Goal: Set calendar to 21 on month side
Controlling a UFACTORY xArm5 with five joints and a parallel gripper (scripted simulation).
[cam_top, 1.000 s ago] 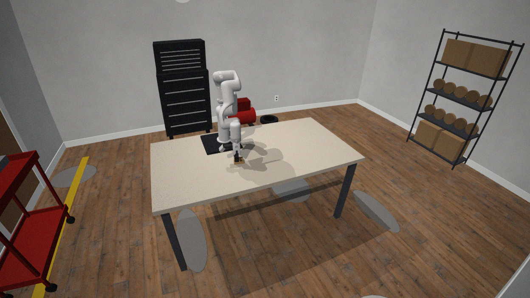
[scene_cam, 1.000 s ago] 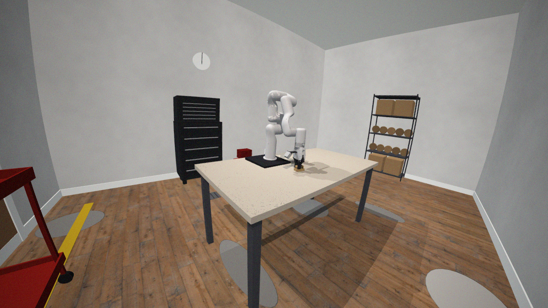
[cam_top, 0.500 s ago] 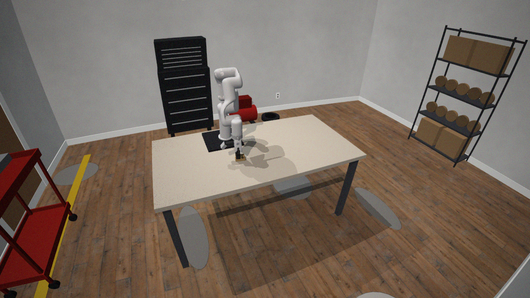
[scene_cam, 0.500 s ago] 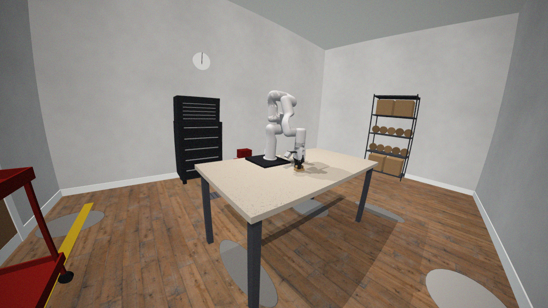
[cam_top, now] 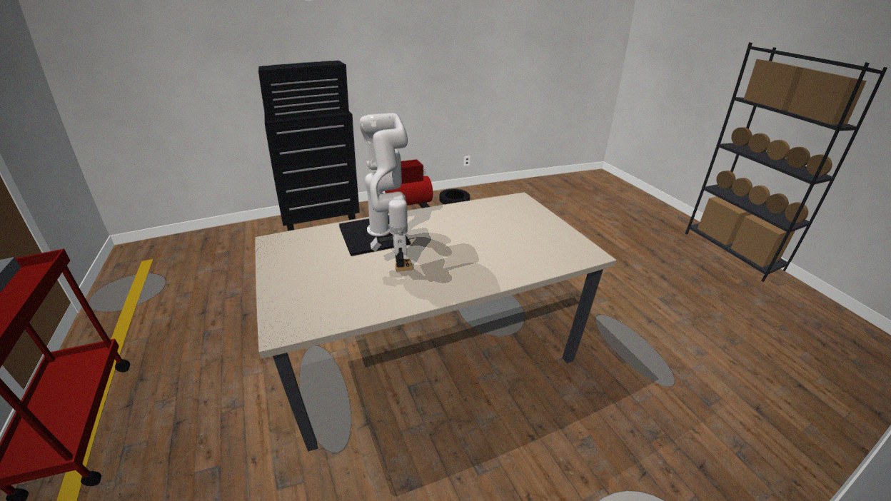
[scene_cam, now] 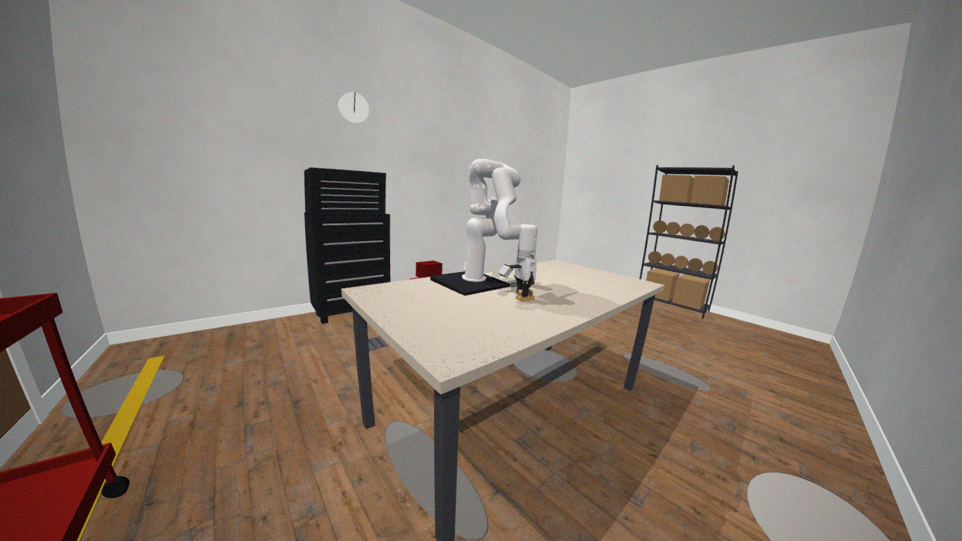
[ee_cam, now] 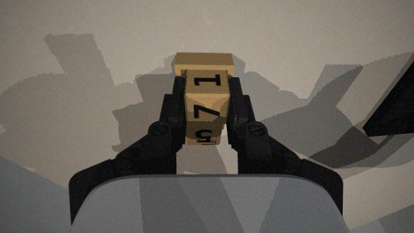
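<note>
In the wrist view my gripper (ee_cam: 206, 92) is shut on a wooden date cube (ee_cam: 206, 111), one black finger on each side. The cube shows a 7 and, below it, a 5. Just beyond it is a wooden face with a 1 (ee_cam: 207, 80); I cannot tell whether this is the second cube. Behind that is a plain wooden piece (ee_cam: 204, 62), likely part of the tray. In the top and exterior views the gripper (cam_top: 400, 256) points straight down at the small wooden calendar (cam_top: 404, 265) on the table, also in the exterior view (scene_cam: 523, 293). The month's name is hidden.
The arm's black base plate (cam_top: 367, 236) lies just behind the calendar, and its corner shows at the right of the wrist view (ee_cam: 393, 113). The beige table (cam_top: 423, 267) extends to the front and right. A black tool cabinet (cam_top: 309, 143) stands behind the table.
</note>
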